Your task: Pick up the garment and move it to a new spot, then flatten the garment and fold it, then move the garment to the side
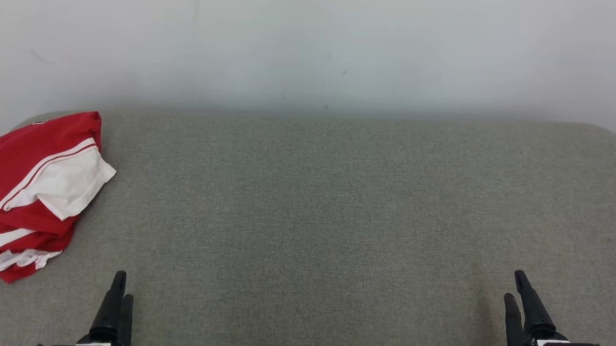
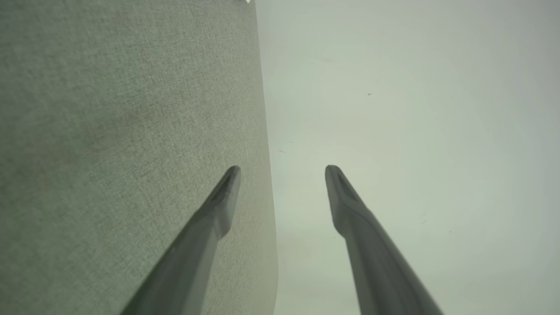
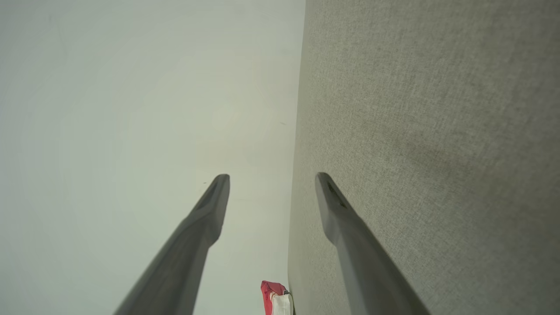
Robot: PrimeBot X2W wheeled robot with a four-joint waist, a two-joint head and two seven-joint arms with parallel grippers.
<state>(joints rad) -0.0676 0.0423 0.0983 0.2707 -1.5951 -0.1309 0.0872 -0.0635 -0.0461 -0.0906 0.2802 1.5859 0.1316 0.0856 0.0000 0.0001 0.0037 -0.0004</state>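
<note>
A red garment with white sleeves and stripes lies bunched at the far left of the grey fabric surface, partly cut off by the view's left edge. A small piece of the garment shows at the bottom of the right wrist view. My left gripper hovers at the front left, just right of the garment, with nothing in it. In its wrist view the left gripper has its fingers spread apart. My right gripper stands at the front right, far from the garment; its wrist view shows the right gripper open and empty.
A pale wall rises right behind the grey surface's far edge. The surface has rounded back corners. A wide stretch of bare fabric lies between the two grippers.
</note>
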